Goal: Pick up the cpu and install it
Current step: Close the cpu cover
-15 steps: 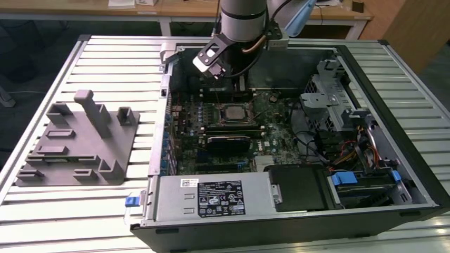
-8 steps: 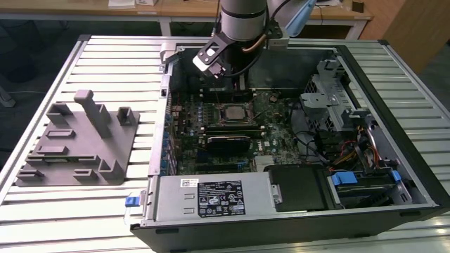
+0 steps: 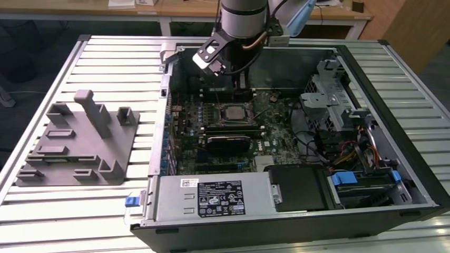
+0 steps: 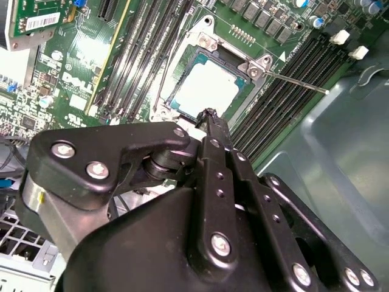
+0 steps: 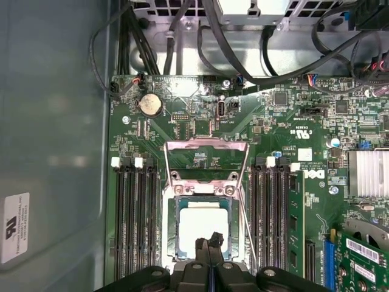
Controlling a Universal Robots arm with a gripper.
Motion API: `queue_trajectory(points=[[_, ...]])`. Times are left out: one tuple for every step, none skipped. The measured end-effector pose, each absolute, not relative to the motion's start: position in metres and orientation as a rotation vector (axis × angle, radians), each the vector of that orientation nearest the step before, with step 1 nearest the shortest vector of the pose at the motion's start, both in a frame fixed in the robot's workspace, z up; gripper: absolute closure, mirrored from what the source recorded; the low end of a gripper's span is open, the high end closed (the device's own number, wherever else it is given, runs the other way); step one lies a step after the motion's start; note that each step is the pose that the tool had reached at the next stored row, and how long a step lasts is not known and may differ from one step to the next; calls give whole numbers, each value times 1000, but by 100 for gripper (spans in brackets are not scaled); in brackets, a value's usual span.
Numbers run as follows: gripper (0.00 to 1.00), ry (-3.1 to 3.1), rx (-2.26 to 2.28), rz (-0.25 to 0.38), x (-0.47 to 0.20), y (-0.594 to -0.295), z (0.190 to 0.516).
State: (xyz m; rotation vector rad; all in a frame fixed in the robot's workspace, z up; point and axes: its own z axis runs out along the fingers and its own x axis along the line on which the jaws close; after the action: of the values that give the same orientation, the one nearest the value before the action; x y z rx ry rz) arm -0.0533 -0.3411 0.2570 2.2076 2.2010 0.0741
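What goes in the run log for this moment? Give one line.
gripper: shut, holding nothing, tips above cpu | cpu: lying in motherboard socket | load plate: flipped open

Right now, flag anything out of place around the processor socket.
Nothing damaged or askew. The cpu lies square in its socket, but the load plate stands flipped open and the lever is unlatched, so it is not clamped. The gripper hangs shut near its edge.

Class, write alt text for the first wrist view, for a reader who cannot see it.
The cpu lies in its socket on the motherboard, the metal frame swung open. The gripper, shut and empty, points at one edge of it; memory slots flank the socket.
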Motion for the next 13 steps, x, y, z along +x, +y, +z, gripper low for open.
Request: queue_trajectory(points=[[89,2201,2208,74,-53,-341,258],[89,2201,2208,74,-53,-341,259],[89,2201,2208,74,-53,-341,260],[89,2201,2208,74,-53,-341,262],[89,2201,2208,74,-53,-341,263],[89,2201,2208,74,-53,-341,264],[89,2201,2208,74,-53,-341,266],[89,2201,2208,74,-53,-341,267],[89,2201,2208,74,-53,-341,267],[89,2201,2208,74,-53,-341,267],[89,2201,2208,75,-53,-341,267],[89,2201,2208,74,-53,-341,267],[89,2201,2208,74,-53,-341,267]])
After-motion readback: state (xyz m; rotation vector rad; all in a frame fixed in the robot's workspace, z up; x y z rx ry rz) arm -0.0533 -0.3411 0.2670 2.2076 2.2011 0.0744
